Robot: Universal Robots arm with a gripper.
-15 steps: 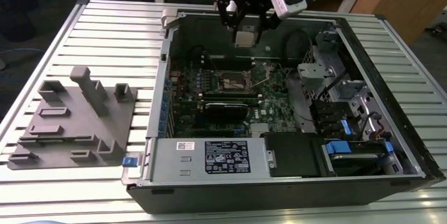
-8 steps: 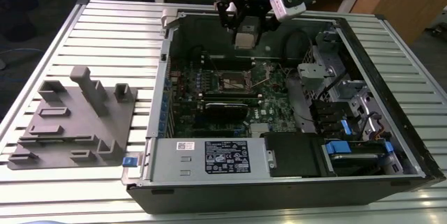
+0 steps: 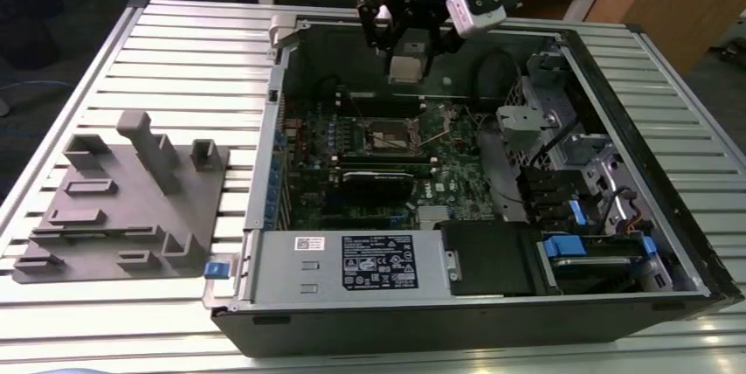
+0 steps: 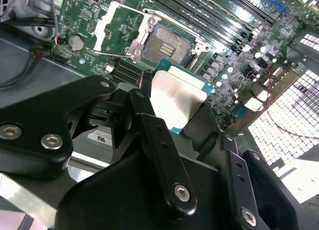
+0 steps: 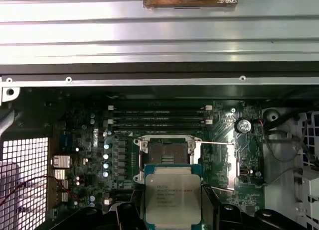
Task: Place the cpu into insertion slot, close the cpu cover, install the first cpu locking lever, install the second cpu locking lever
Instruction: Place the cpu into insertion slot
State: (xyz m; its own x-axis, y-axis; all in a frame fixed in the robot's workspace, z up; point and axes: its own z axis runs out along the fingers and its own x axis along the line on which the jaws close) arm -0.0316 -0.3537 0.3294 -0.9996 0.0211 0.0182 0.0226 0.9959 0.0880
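Cover [image 4: 102, 32] is swung back beside the socket [image 4: 167, 43], which is seen open and empty. The chip [image 4: 177, 98] is clamped by the gripper [image 3: 408, 58], held well above the socket, edges parallel.

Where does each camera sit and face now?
Exterior view: off the arm, above the table, looking down into the open computer case; the gripper shows.
First wrist view: on the arm, facing down at the insertion slot; fingertips show.
Second wrist view: on the arm, looking obliquely past the gripper linkage.
Both wrist views share the held cpu and insertion slot.
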